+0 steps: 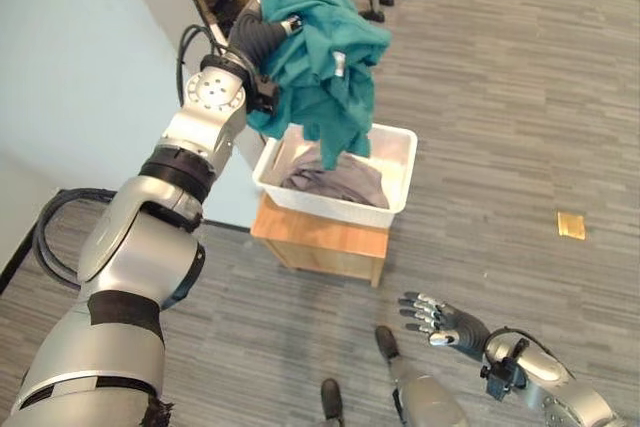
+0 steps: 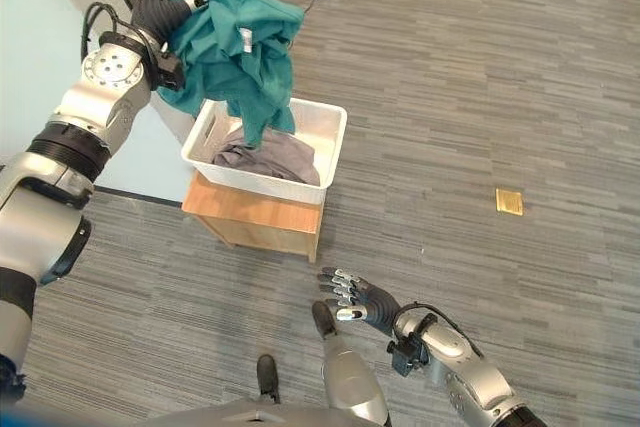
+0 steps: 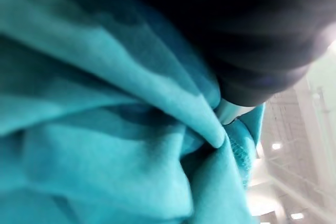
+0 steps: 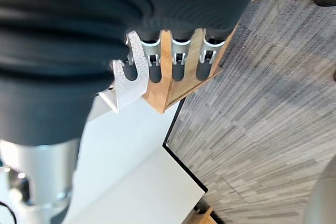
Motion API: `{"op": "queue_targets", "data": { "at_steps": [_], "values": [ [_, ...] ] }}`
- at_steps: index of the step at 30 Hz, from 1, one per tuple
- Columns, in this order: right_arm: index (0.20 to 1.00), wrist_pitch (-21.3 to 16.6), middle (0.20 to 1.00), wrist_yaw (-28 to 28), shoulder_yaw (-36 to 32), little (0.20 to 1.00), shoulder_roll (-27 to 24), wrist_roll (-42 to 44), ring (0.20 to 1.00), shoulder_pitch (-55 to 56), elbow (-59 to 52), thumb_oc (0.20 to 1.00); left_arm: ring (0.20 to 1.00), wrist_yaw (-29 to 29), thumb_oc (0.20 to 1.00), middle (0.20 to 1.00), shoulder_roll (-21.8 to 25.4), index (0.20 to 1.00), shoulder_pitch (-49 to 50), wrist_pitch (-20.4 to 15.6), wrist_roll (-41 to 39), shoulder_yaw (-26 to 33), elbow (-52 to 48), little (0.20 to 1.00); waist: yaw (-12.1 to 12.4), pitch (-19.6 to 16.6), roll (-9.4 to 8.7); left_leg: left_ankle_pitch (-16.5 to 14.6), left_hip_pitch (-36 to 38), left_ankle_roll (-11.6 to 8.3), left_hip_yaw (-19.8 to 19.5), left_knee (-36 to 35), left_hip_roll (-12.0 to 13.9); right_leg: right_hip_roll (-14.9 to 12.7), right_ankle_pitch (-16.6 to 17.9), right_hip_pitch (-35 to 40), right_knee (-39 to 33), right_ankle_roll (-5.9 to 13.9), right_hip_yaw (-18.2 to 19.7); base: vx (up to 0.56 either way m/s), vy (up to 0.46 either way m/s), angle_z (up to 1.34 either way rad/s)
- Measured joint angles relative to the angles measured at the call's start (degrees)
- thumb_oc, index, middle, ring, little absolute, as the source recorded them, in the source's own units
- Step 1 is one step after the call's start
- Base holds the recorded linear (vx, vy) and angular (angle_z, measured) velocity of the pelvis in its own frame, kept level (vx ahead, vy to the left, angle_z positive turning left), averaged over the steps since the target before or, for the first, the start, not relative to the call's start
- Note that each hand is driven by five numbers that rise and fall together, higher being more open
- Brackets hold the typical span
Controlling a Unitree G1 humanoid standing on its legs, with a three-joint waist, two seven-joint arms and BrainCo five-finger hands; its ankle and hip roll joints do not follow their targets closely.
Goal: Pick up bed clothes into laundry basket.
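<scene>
Left hand: the left hand (image 1: 268,29) is gripping a bunched teal garment (image 1: 330,57), its fingers curling into the cloth and holding it up above the far left part of the basket.
Teal garment: it is hanging in folds from that hand, its lowest end dangling over the basket's inside; whether it is touching the grey cloth below cannot be told.
Laundry basket: the white laundry basket (image 1: 400,172) is sitting on a low wooden stand (image 1: 320,242), beside a white panel on the left.
Grey clothes: a heap of grey clothes (image 1: 340,187) is lying inside the basket.
Right hand: the right hand (image 2: 362,297) is hanging low at the near right above the floor, holding nothing, its fingers reaching out loosely and slightly apart.
Floor: a small yellow patch (image 1: 571,225) is lying on the grey striped floor (image 1: 500,77), well apart to the right of the basket.
</scene>
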Motion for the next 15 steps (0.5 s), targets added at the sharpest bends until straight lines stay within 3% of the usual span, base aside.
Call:
{"op": "queue_targets", "data": {
  "at_steps": [4, 7, 10, 12, 14, 15],
  "values": [
    [1.0, -0.55, 1.0, -0.55, -2.44, 1.0, 0.07, -1.08, 1.0, 1.11, 0.0, 1.0, 0.2, 0.35, 0.2, 0.2, 2.68, 0.2, -0.75, -0.4, 1.66, 0.2, 0.41, 0.2, -0.99, 1.03, -0.01, 0.04, -3.84, -0.05, 1.44, -0.01, -0.42, 0.07, 0.46, -4.32, 0.01, 0.47, 1.3, -0.07, -0.001, -0.14],
    [1.0, -1.38, 1.0, -1.93, -5.65, 1.0, 0.27, -1.13, 1.0, 3.4, -0.11, 1.0, 0.2, 1.12, 0.2, 0.2, 4.67, 0.2, -1.88, -0.11, 2.45, -0.11, 3.26, 0.2, -2.86, 5.05, -0.58, 0.38, -6.44, 0.08, 2.12, -0.01, -0.79, -0.29, 1.57, -7.2, 0.01, 0.84, 1.68, -0.09, -0.01, -0.14],
    [1.0, -1.71, 1.0, -2.44, -6.56, 1.0, 0.21, -1.2, 1.0, 6.35, -0.08, 1.0, 0.2, 1.75, 0.2, 0.2, 5.13, 0.2, -4.83, -0.13, 3.98, -0.09, 4.4, 0.2, -3.04, 9.5, -1.54, 0.62, -8.79, -0.09, 2.66, 0.01, -0.92, -0.35, 2.11, -9.74, 0.02, 0.94, 2.2, -0.06, -0.01, -0.1],
    [1.0, -1.79, 1.0, -2.73, -4.96, 1.0, 0.37, -1.65, 1.0, 4.86, -0.22, 1.0, 0.2, 2.18, 0.2, 0.2, 4.87, 0.2, -5.48, 0.32, 4.58, -0.38, 5.66, 0.2, -3.79, 14.26, -2.08, 0.84, -10.4, -0.16, 3.04, 0.02, -0.44, 0.06, 3.71, -11.7, 0.07, -0.07, 2.02, -0.06, -0.023, -0.19],
    [1.0, -3.46, 1.0, -3.38, -5.17, 1.0, 1.04, -1.66, 1.0, 4.19, -0.43, 1.0, 0.2, 2.31, 0.2, 0.2, 4.52, 0.2, -5.92, 0.24, 4.59, -0.6, 5.66, 0.2, -3.69, 15.05, -1.99, 0.68, -10.87, -0.41, 2.93, 0.01, -0.15, 0.31, 3.78, -12.23, 0.06, -0.15, 1.66, -0.02, -0.014, -0.05],
    [1.0, -3.75, 1.0, -3.53, -5.19, 1.0, 1.09, -1.66, 1.0, 3.37, -0.47, 1.0, 0.768, 2.34, 0.768, 0.768, 4.57, 0.768, -6.69, 0.24, 4.6, -0.67, 5.91, 0.768, -3.63, 15.69, -1.99, 0.67, -11.24, -0.43, 2.85, 0.0, -0.03, 0.4, 3.78, -12.53, 0.06, -0.15, 1.4, 0.01, -0.008, 0.04]
  ]
}}
